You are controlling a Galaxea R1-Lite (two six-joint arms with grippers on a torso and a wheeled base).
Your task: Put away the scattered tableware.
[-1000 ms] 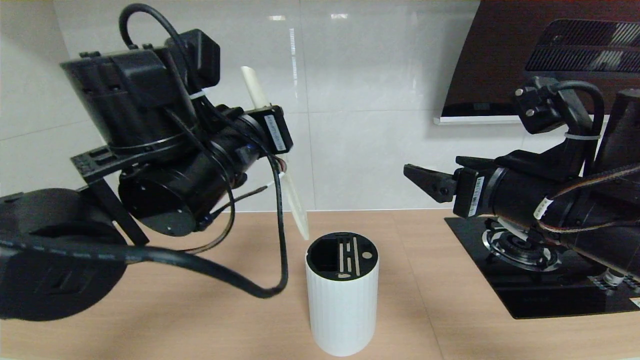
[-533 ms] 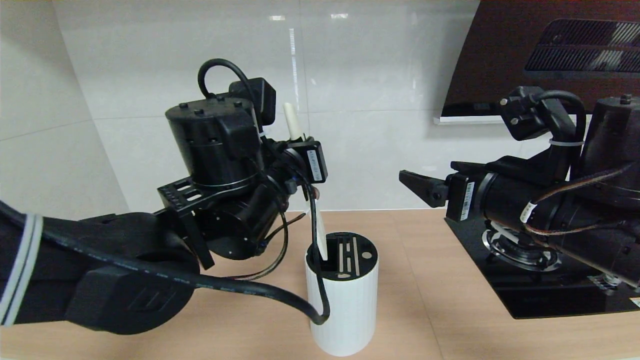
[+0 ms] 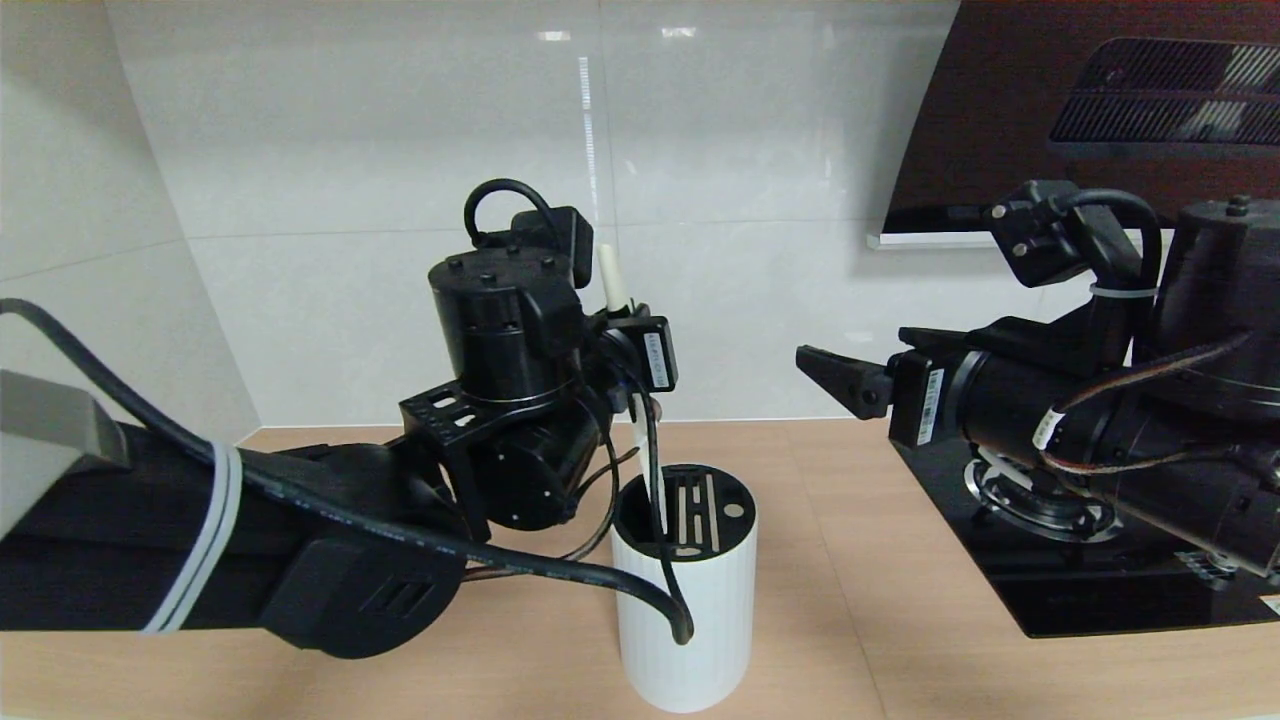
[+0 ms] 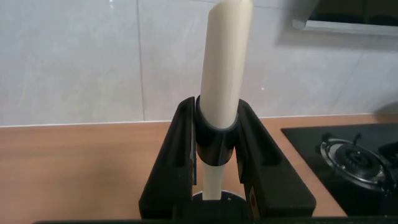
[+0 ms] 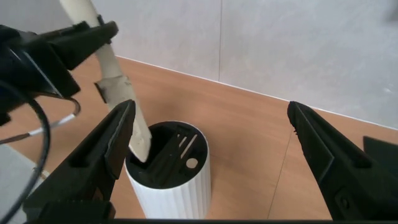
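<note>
Presently, cream utensil (image 3: 610, 275), clamped in left gripper (image 4: 219, 140), near-upright at frame centre, lower end inside white slotted holder's (image 3: 690, 610) large opening directly below.

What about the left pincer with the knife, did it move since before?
Yes. Against the white knife holder, the left pincer went down and rightward; the knife now dips into the holder's big opening.
</note>
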